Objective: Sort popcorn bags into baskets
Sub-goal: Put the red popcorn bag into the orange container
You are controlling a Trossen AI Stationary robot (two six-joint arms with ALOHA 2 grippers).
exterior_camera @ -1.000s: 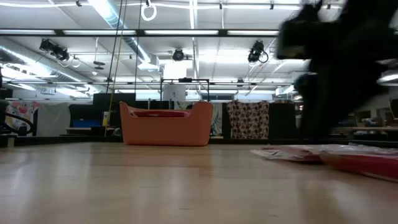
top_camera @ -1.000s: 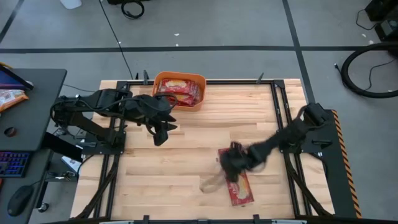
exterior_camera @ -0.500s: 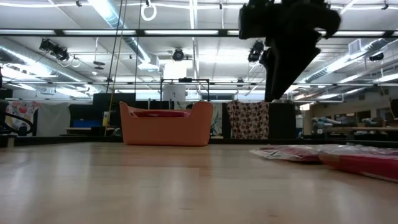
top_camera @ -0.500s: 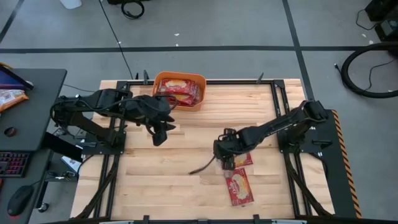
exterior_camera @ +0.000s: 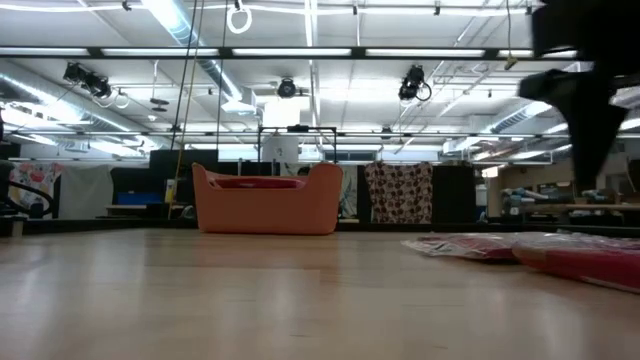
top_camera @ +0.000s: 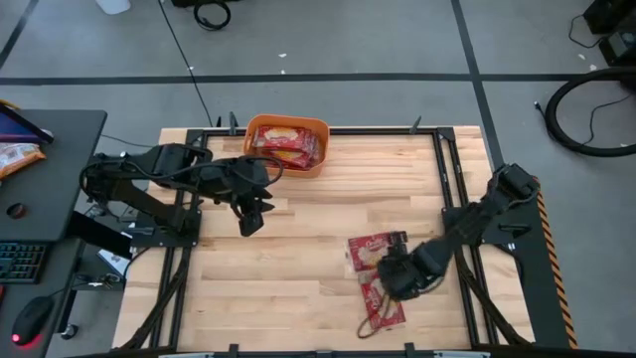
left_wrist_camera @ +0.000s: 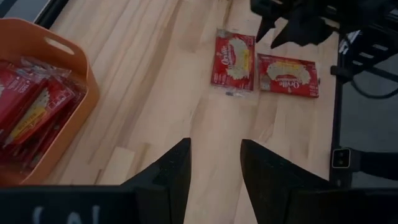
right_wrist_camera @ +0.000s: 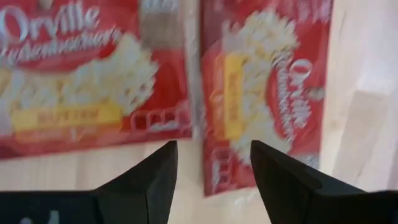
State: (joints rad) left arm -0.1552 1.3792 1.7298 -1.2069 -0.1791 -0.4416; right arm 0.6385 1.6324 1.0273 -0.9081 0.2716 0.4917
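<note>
Nearest to us, at about five o'clock on the table (top_camera: 298,288), we see two popcorn bags lying flat side by side on the wood: one bag (top_camera: 370,251) toward the table's middle, the other (top_camera: 383,304) just beyond it toward the near edge, their sides close or touching. The right gripper (top_camera: 397,276) hangs over the seam between them, and in its own wrist view the two dark fingers (right_wrist_camera: 149,186) stand spread with nothing between them, both bags (right_wrist_camera: 74,87) (right_wrist_camera: 267,93) filling the picture below. In the low view those bags (exterior_camera: 560,250) lie flat at the right, with the right arm dark above them. Farther off, at about ten o'clock, the left gripper (top_camera: 250,217) hovers over bare wood; its fingers (left_wrist_camera: 168,174) are parted and empty, and past them we see the same two bags (left_wrist_camera: 234,60) (left_wrist_camera: 288,75) well apart from it. Farthest, at twelve o'clock against the far edge, sits the orange basket (top_camera: 260,125), with several red bags (top_camera: 288,145) piled inside, some tilted against one another.
</note>
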